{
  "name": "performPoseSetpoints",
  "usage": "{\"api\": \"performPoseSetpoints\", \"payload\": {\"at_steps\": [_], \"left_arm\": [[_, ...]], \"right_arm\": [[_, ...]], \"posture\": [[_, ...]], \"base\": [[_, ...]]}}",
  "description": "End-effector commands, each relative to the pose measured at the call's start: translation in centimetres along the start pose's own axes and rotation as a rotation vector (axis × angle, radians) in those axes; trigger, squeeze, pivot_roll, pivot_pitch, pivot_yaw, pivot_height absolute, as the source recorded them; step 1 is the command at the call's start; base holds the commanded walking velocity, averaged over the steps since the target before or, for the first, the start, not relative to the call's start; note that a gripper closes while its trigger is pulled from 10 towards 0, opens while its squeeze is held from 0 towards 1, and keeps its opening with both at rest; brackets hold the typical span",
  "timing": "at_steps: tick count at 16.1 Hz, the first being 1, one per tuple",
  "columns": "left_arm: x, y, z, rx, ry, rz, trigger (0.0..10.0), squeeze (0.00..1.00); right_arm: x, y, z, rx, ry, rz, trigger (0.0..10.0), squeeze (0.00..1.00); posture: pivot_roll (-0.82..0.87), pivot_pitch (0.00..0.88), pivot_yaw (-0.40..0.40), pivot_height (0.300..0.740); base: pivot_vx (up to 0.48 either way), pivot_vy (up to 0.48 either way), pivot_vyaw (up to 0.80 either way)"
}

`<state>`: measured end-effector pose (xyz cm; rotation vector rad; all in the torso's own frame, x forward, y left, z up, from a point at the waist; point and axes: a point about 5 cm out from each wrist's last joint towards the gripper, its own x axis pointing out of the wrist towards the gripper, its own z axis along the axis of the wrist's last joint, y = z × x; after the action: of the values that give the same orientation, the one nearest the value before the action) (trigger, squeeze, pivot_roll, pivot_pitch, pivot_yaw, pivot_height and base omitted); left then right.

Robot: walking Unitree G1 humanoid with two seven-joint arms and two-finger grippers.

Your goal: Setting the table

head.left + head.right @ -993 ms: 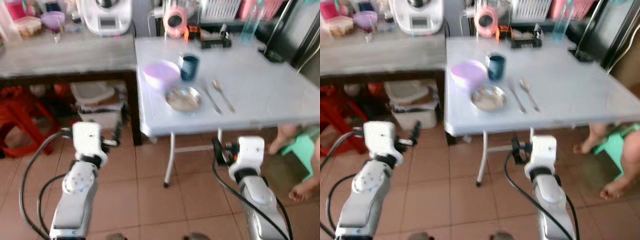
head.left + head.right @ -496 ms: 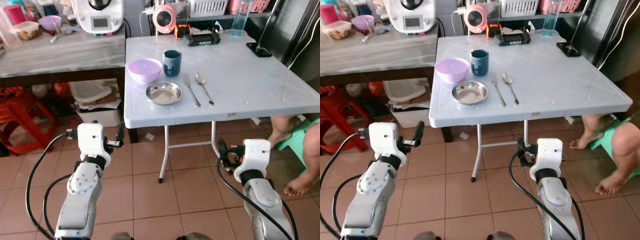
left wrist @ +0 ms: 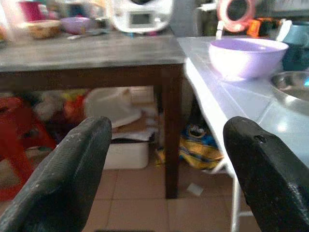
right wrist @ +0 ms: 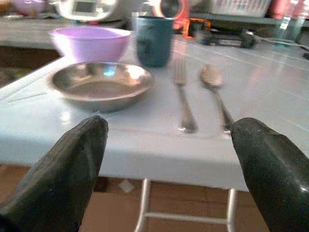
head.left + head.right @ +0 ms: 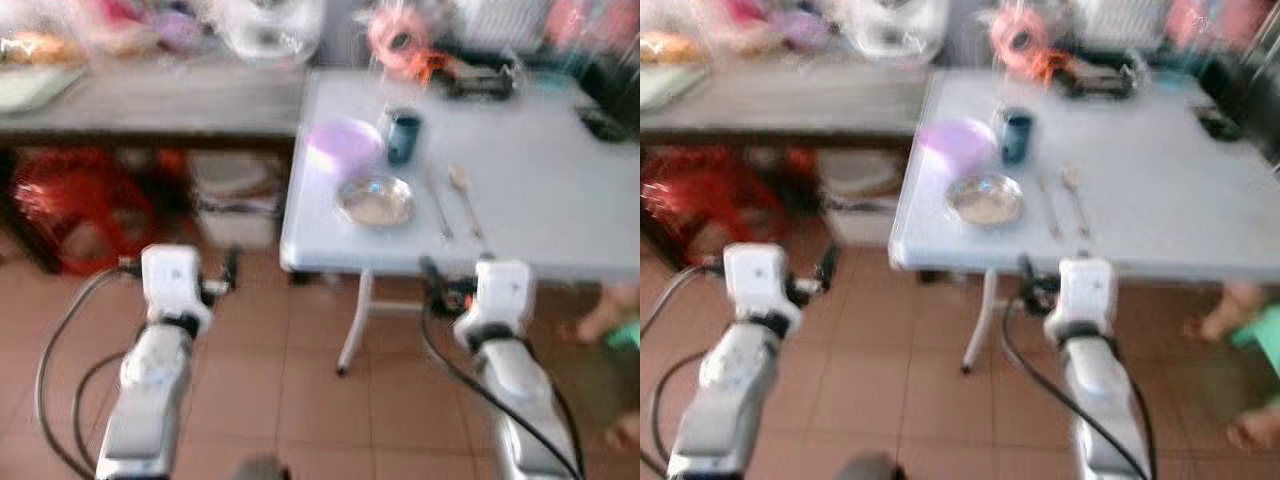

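A white folding table [image 5: 545, 150] stands ahead and to the right. Along its near left side sit a purple bowl [image 5: 343, 145], a dark teal cup [image 5: 404, 135], a steel plate [image 5: 375, 200], a fork [image 5: 438, 205] and a spoon [image 5: 465, 195]. My right gripper [image 4: 169, 159] is open just short of the table's front edge, level with the plate [image 4: 100, 84] and the fork [image 4: 182, 104]. My left gripper [image 3: 164, 159] is open over the floor, left of the table, facing the dark counter, with the bowl [image 3: 245, 55] off to the right.
A dark wooden counter [image 5: 150, 100] with a white appliance [image 5: 270, 25] joins the table's left side. Beneath it are a red stool [image 5: 70, 200] and a white bin [image 5: 240, 190]. A person's foot [image 5: 605, 320] is at the right by the table. Tiled floor lies ahead.
The whole picture has swung and blurred, so the camera has moved. The table's front edge now looks nearer my right gripper. Both grippers stay open and empty.
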<state>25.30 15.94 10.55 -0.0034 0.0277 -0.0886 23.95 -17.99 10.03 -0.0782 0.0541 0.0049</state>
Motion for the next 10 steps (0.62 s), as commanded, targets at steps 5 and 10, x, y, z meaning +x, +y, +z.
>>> {"api": "performPoseSetpoints", "payload": {"at_steps": [5, 10], "left_arm": [[0.33, -0.97, 0.55, -0.003, -0.025, -0.037, 10.0, 0.0], [0.39, -0.93, 0.53, -0.005, -0.027, -0.03, 10.0, 0.0]], "right_arm": [[-0.27, -0.94, 0.12, -0.019, -0.003, -0.032, 10.0, 0.0], [-0.22, -0.52, 0.67, -0.058, -0.038, 0.0, 10.0, 0.0]], "posture": [[-0.03, 0.0, 0.029, 0.74], [-0.03, 0.0, 0.03, 0.74]], "base": [[0.465, 0.0, 0.0], [0.427, 0.0, 0.41]]}}
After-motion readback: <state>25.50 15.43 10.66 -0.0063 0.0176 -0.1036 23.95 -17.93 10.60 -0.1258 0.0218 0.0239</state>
